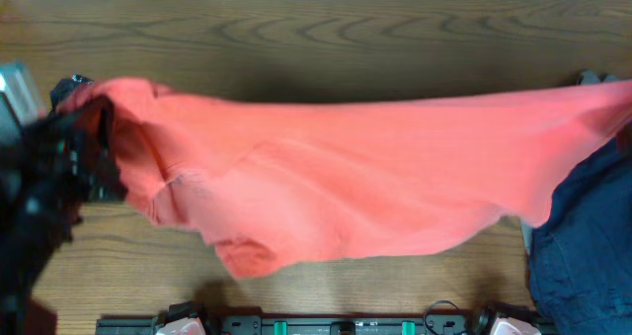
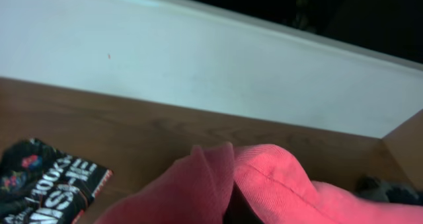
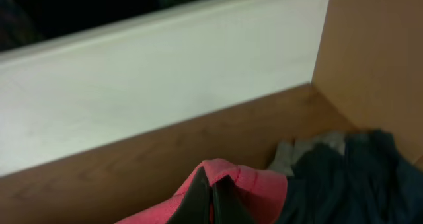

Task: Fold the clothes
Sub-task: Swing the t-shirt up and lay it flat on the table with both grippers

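The coral-red T-shirt (image 1: 355,177) hangs stretched across the table between my two grippers, with its plain side showing and no print visible. My left gripper (image 1: 87,106) holds its left end. In the left wrist view the red cloth (image 2: 277,184) is bunched over the jaws (image 2: 236,209) and hides the fingers. My right gripper (image 3: 211,201) is shut on a folded hem of the shirt (image 3: 254,184) at the far right. In the overhead view the right gripper is out of sight at the right edge.
A navy-blue garment (image 1: 583,246) lies heaped at the right, also in the right wrist view (image 3: 350,178), with a grey garment (image 3: 304,151) behind it. A black printed packet (image 2: 46,184) lies on the table at the left. A white wall (image 2: 198,59) runs along the back.
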`<action>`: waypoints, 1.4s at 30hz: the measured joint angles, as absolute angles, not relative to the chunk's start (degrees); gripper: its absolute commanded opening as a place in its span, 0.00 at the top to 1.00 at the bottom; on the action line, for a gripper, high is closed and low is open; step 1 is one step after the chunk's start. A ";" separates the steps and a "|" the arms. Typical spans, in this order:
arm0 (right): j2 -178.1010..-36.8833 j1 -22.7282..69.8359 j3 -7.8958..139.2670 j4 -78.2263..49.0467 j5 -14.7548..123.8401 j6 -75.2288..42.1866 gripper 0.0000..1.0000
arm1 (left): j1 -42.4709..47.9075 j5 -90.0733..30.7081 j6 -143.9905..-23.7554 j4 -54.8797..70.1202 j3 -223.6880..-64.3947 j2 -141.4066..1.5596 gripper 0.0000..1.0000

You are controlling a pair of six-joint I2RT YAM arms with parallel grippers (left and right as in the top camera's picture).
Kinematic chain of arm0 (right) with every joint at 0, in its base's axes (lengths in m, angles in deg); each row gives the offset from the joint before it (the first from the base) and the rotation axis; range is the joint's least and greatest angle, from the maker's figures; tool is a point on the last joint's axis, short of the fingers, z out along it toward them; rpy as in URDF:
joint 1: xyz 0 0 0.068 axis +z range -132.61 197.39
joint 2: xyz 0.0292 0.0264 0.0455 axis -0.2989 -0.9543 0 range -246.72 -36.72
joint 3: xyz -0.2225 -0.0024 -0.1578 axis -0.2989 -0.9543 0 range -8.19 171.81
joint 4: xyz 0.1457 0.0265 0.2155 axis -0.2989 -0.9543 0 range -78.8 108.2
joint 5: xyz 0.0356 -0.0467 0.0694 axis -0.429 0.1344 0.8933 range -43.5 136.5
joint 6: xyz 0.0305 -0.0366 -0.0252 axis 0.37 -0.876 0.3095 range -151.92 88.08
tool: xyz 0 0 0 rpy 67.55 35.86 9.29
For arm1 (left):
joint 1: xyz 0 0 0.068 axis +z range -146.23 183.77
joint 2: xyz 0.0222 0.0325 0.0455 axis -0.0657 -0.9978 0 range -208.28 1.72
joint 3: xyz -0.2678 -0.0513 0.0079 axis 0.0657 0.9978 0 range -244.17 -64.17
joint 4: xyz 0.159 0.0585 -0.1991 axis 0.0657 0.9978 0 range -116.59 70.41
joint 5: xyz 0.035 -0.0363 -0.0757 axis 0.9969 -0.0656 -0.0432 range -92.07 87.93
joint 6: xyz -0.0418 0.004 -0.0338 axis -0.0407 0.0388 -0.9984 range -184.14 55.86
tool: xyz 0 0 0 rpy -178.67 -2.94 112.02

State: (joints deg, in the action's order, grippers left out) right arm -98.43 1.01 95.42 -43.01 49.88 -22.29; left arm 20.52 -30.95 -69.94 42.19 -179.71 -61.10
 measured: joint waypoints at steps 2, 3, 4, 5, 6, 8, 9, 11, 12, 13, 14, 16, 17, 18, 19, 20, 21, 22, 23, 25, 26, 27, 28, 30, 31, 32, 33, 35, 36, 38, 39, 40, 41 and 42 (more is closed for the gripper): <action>-101.97 1.01 95.55 -43.65 50.55 -22.51 0.99 | 20.48 -31.85 -70.05 41.92 -179.76 -64.25 0.94; -104.25 1.01 95.57 -43.82 51.08 -22.58 0.99 | 20.48 -32.20 -70.09 41.64 -179.76 -66.18 0.94; -106.32 1.01 95.57 -43.80 51.76 -22.60 0.99 | 20.46 -32.70 -70.11 41.05 -179.76 -68.97 0.94; -108.03 1.01 95.57 -43.71 52.37 -22.64 0.99 | 20.41 -33.09 -70.11 40.48 -179.76 -70.70 0.94; -110.85 1.01 95.57 -43.36 53.42 -22.75 0.99 | 20.21 -33.42 -70.14 39.56 -179.76 -73.21 0.94; -116.09 1.14 95.53 -41.31 55.43 -22.93 0.99 | 19.27 -33.84 -70.16 36.57 -179.76 -78.96 0.94; -119.28 1.36 95.44 -39.04 56.52 -22.99 0.99 | 18.55 -34.14 -70.25 34.52 -179.73 -82.11 0.94; -123.68 1.77 95.25 -34.58 57.99 -23.12 0.99 | 16.81 -34.58 -70.31 29.14 -179.67 -87.66 0.94; -125.58 1.95 95.23 -32.20 58.62 -23.21 0.99 | 16.11 -34.67 -70.42 26.52 -179.65 -89.74 0.94; -127.61 2.28 95.18 -29.38 58.99 -23.21 0.99 | 14.97 -34.67 -70.77 22.63 -179.56 -92.67 0.94; -129.40 2.52 95.16 -26.51 59.36 -23.17 0.99 | 14.09 -34.67 -71.27 19.30 -179.47 -95.03 0.94; -132.20 3.19 95.01 -20.61 59.62 -22.47 0.99 | 12.37 -34.51 -73.00 11.00 -179.14 -99.09 0.94; -132.99 3.41 94.90 -18.21 59.76 -21.79 0.99 | 11.69 -34.38 -73.96 7.37 -179.12 -100.62 0.94; -133.43 3.50 94.79 -15.61 59.80 -21.05 0.99 | 11.03 -34.32 -75.60 3.24 -178.79 -102.02 0.94; -133.64 3.65 94.79 -13.22 59.78 -20.21 0.99 | 10.69 -34.25 -77.02 -0.43 -178.60 -102.79 0.94; -133.64 3.76 94.83 -11.17 59.71 -19.30 0.99 | 10.40 -34.23 -78.99 -5.22 -178.38 -103.40 0.94; -133.51 3.76 95.38 -9.38 59.60 -18.34 0.99 | 10.29 -34.23 -80.80 -8.94 -178.38 -103.64 0.94; -133.47 3.74 96.30 -8.59 59.52 -17.66 0.99 | 10.31 -34.21 -82.24 -11.54 -178.44 -103.64 0.94; -133.47 3.72 97.91 -8.52 59.08 -16.98 0.99 | 10.47 -34.25 -83.91 -13.59 -179.01 -103.53 0.94; -133.34 3.70 101.67 -9.11 58.18 -16.00 0.99 | 10.95 -34.36 -86.75 -15.58 -182.23 -103.51 0.94; -133.27 3.70 103.92 -10.23 57.44 -15.76 0.99 | 11.23 -34.62 -87.58 -15.58 -183.84 -103.51 0.94; -133.12 3.70 106.15 -11.65 56.70 -15.58 0.99 | 11.65 -35.41 -88.47 -14.97 -186.20 -103.46 0.94; -132.57 3.70 108.21 -13.51 55.73 -15.58 0.99 | 12.11 -36.41 -89.06 -14.29 -188.02 -103.16 0.94; -131.33 3.70 110.81 -17.86 53.72 -16.00 0.99 | 13.05 -39.08 -89.87 -10.93 -190.53 -102.00 0.94; -130.56 3.70 111.49 -20.57 52.54 -16.37 0.99 | 13.61 -41.16 -90.09 -7.23 -191.54 -100.95 0.94; -129.93 3.70 111.90 -23.56 51.32 -16.74 0.99 | 14.07 -42.69 -89.79 -3.10 -191.97 -100.12 0.94; -129.53 3.67 112.14 -26.80 50.18 -17.11 0.99 | 14.51 -44.33 -89.26 2.80 -192.37 -99.24 0.94; -129.21 3.59 112.10 -34.40 47.60 -17.66 0.99 | 15.01 -46.73 -87.18 17.60 -193.04 -97.91 0.94; -129.43 3.52 112.06 -37.90 46.38 -17.81 0.99 | 15.01 -47.30 -85.59 24.79 -193.09 -97.76 0.94; -130.43 3.30 111.20 -45.68 43.93 -18.07 0.99 | 14.71 -47.10 -81.57 38.67 -192.50 -98.28 0.94; -131.22 3.19 110.37 -49.09 42.66 -18.18 0.99 | 14.40 -46.25 -79.47 44.81 -191.43 -98.89 0.94; -131.98 3.19 109.39 -51.95 41.66 -18.36 0.99 | 14.09 -45.22 -77.74 49.16 -190.49 -99.48 0.94; -132.75 3.22 108.06 -54.34 40.78 -18.60 0.99 | 13.61 -43.96 -75.82 53.25 -189.15 -100.23 0.94; -133.36 3.22 106.74 -56.17 40.15 -18.79 0.99 | 13.22 -42.40 -74.27 56.70 -187.41 -100.88 0.94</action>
